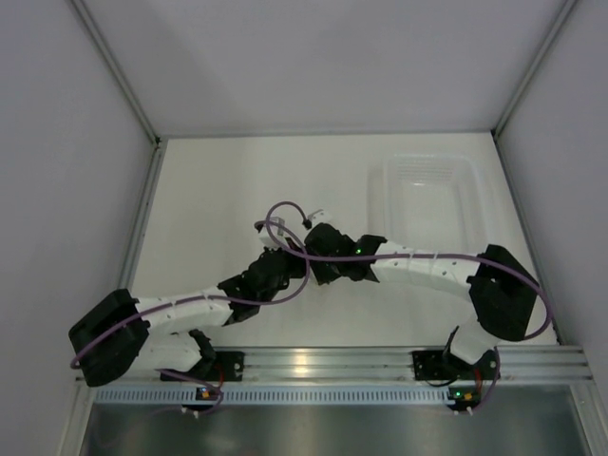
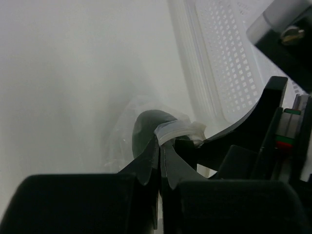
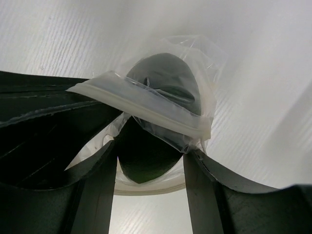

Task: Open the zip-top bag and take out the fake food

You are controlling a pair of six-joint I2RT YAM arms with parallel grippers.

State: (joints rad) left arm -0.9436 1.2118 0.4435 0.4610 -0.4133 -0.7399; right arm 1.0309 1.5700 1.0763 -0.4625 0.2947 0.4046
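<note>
In the right wrist view the zip-top bag (image 3: 161, 109) hangs open-mouthed, its white zip strip running across the frame. The dark green fake food (image 3: 146, 161) sits in it, pointed end toward the camera. My right gripper (image 3: 151, 148) has its jaws wide, one on each side of the food and touching it through the bag mouth. In the left wrist view my left gripper (image 2: 161, 144) is shut on the bag's zip edge (image 2: 178, 130), with the food (image 2: 146, 129) behind it. From above, both grippers (image 1: 285, 252) (image 1: 321, 249) meet mid-table and hide the bag.
A clear rigid tray (image 1: 388, 190) stands at the back right, just beyond the right gripper; its perforated floor shows in the left wrist view (image 2: 229, 58). Purple cables loop over both wrists. White walls enclose the table on three sides.
</note>
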